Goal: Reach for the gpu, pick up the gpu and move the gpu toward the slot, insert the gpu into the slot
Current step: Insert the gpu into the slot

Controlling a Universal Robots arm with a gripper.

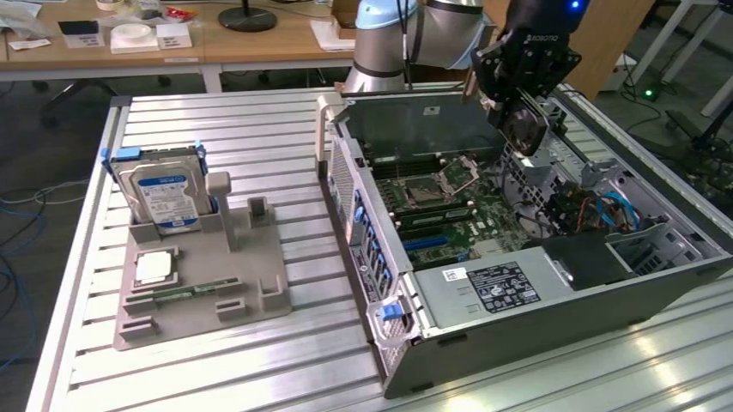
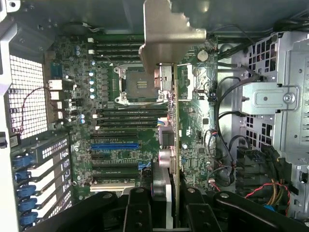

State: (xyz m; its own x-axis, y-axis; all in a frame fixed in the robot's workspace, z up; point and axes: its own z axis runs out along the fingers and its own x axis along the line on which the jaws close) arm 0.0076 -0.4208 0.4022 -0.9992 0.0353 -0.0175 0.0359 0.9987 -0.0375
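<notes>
Now | tool (image 2: 165,200) clamps thin flat gpu (image 2: 167,135) edgewise | pale metal bracket (image 2: 166,38) | above green motherboard (image 2: 193,150)

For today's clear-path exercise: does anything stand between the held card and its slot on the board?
Nothing visible does. The gripper holds the card over the open case, and the slot on the board lies bare.

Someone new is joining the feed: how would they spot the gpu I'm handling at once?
Find the open grey computer case on the exterior view's right; the black gripper hangs over its green motherboard. Clamped in it is the gpu, a thin green circuit card with a pale metal bracket, the one board held in the air rather than seated.
</notes>
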